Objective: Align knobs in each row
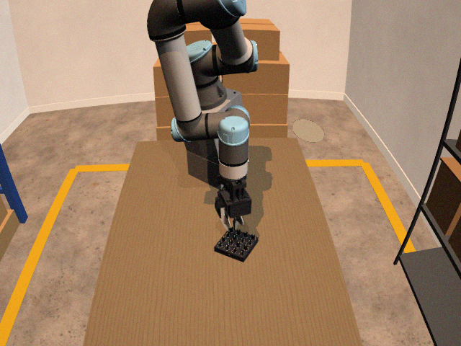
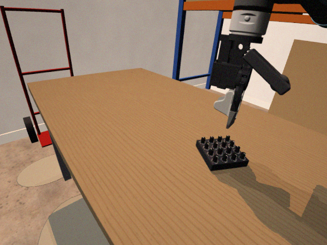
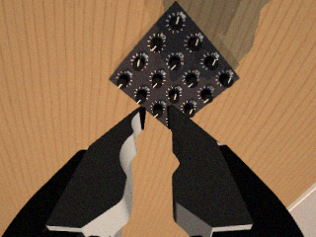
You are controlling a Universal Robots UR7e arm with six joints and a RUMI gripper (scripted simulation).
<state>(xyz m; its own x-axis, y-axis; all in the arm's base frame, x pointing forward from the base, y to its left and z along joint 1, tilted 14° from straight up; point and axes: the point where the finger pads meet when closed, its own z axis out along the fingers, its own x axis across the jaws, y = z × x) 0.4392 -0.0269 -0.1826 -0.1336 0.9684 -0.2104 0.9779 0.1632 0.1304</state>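
Note:
The black knob box (image 1: 227,253) (image 2: 227,166) (image 3: 175,41) lies flat on the wooden table (image 1: 167,282) (image 2: 118,126), turned cornerwise in the wrist view. Its small black knobs with white pointers stand in rows of four; the pointers point several ways, and the row labels are too small to read. My gripper (image 1: 230,224) (image 2: 230,123) (image 3: 156,108) points down and hovers a little above the box, over the corner nearest the arm's base. Its fingers are nearly together with a narrow gap, and nothing is between them. It touches no knob.
Stacked cardboard boxes (image 1: 268,78) stand behind the arm's base. A dark shelf rack (image 1: 439,208) is at the right and a red hand truck (image 2: 34,79) beyond the table's far end. Blue racking (image 2: 179,39) stands behind the gripper.

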